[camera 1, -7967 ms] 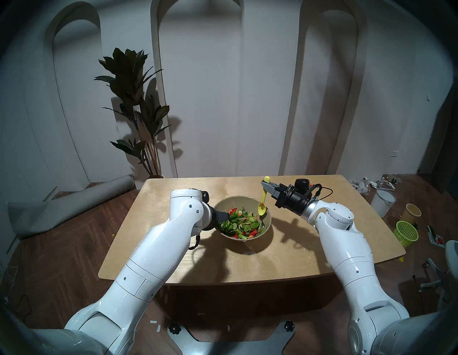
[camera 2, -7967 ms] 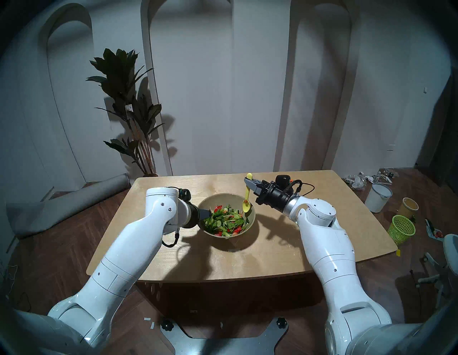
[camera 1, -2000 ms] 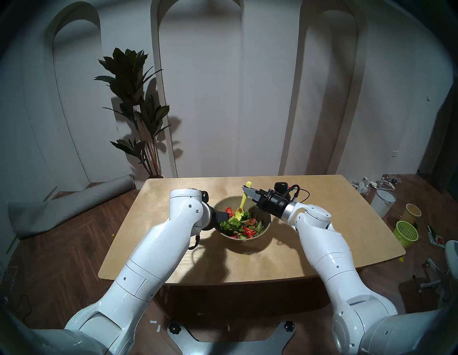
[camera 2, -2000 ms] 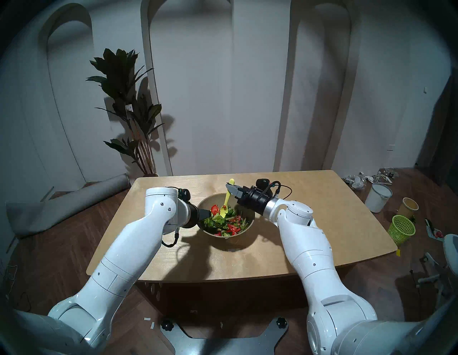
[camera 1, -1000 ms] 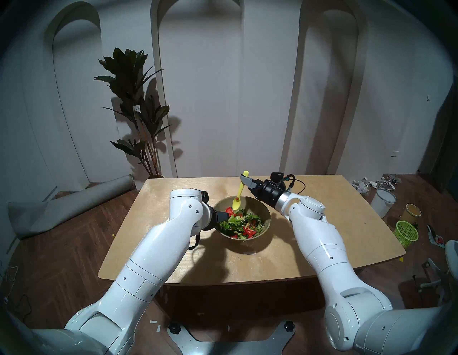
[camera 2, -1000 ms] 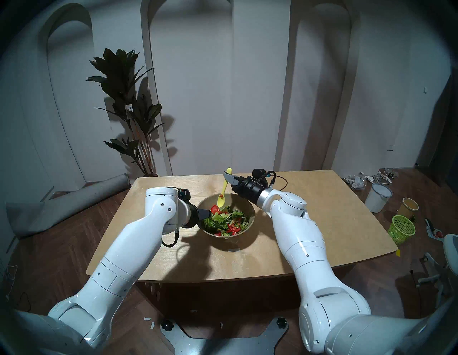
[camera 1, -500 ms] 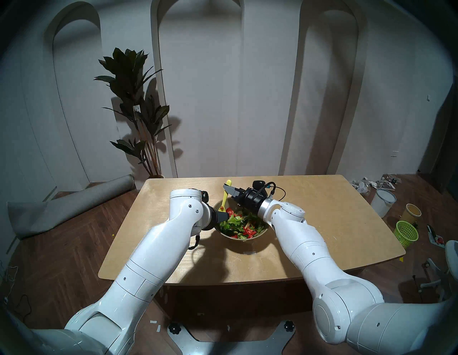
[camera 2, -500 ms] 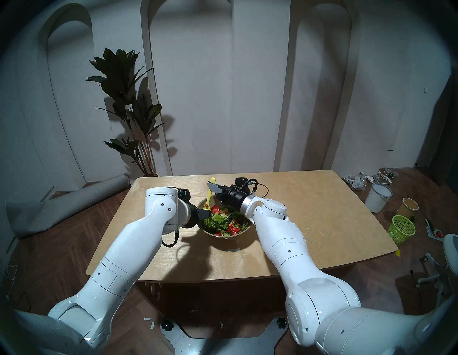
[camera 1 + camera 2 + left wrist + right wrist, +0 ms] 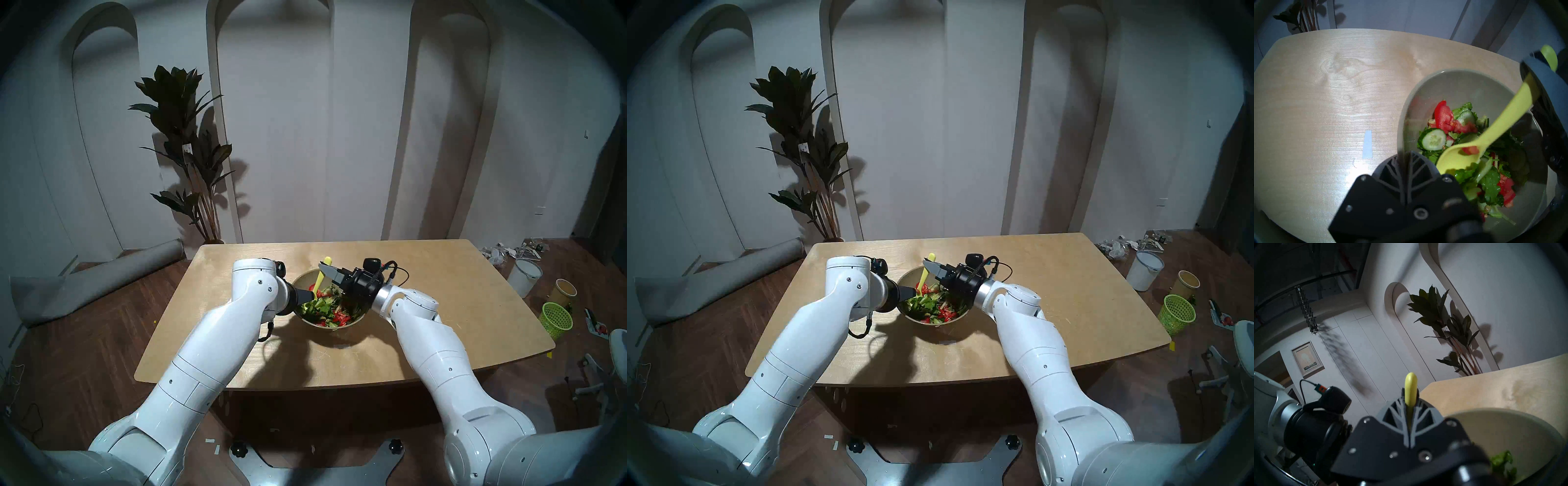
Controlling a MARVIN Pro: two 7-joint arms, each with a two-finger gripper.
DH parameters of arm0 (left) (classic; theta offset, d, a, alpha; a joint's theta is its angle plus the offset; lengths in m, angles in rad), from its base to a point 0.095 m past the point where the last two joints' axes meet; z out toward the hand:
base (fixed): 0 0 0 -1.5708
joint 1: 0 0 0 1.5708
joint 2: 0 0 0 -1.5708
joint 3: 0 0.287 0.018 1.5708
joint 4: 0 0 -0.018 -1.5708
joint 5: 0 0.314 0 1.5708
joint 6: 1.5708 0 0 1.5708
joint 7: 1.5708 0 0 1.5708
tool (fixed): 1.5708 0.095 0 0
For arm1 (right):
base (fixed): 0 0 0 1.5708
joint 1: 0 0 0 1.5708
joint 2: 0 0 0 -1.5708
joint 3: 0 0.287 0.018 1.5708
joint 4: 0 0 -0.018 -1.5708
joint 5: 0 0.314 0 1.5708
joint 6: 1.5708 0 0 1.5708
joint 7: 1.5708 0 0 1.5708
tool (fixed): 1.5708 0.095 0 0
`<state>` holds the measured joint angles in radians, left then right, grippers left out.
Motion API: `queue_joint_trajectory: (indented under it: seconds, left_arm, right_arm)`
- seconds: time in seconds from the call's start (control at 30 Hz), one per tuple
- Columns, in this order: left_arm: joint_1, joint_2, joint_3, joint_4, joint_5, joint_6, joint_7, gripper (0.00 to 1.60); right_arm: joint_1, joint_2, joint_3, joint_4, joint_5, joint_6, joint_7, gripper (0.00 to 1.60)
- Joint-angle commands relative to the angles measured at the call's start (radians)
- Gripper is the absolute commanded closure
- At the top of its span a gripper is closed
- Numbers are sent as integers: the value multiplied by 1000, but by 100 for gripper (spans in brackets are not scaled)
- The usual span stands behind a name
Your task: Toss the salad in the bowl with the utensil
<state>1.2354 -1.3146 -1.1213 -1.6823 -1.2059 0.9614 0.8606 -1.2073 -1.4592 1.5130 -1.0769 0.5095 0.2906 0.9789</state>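
One bowl (image 9: 327, 325), one salad (image 9: 325, 307); right hand (image 9: 325, 268) pinching one spoon (image 9: 318, 283); left hand (image 9: 1404, 162) pinching bowl rim

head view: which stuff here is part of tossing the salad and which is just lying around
In the job:
- salad
- bowl, clamped at its rim by the left tool
- yellow-green spoon, held by the right tool

Lying about:
- lime-green mesh basket
- white bucket
- tan cup
- potted plant
- rolled grey mat

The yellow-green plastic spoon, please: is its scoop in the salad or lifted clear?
In: the yellow-green plastic spoon has its scoop down among the salad leaves.
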Motion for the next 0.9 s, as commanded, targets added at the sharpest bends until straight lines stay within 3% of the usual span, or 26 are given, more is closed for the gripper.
queue_joint_trajectory:
  seconds: [0.0,0.4,0.57,0.87]
  left_arm:
    - [-4,2,2,-3,2,-1,11,160]
    - [-5,0,1,-4,1,-1,16,160]
    - [-5,-2,-1,-4,-2,-1,24,160]
    - [-5,-4,-1,-4,-4,-1,28,160]
  right_arm:
    - [-85,79,27,-106,7,32,37,160]
    - [-163,178,156,-277,5,89,-19,160]
    - [-181,169,188,-327,13,122,-55,160]
    - [-162,119,199,-313,34,109,-80,160]
